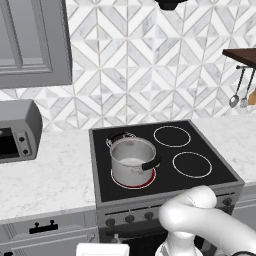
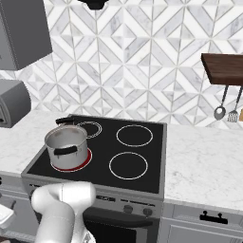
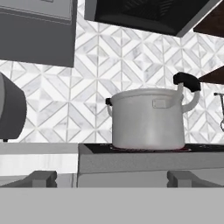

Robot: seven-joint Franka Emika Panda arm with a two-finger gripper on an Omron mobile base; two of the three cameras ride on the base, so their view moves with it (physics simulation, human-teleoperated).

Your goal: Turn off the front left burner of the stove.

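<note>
A: Where is the burner [image 1: 133, 180]?
B: On the stove [image 1: 200, 140] at 7 o'clock, red under the pot [image 1: 132, 160].
A: Our gripper [image 3: 112, 177] is released, holding nothing; we aim for the leftmost knob [image 1: 110, 221].

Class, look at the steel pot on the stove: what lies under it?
Under the steel pot a red-glowing ring of the front left burner shows around its base on the black glass stove. The pot covers the burner's middle, so that part cannot be seen.
</note>
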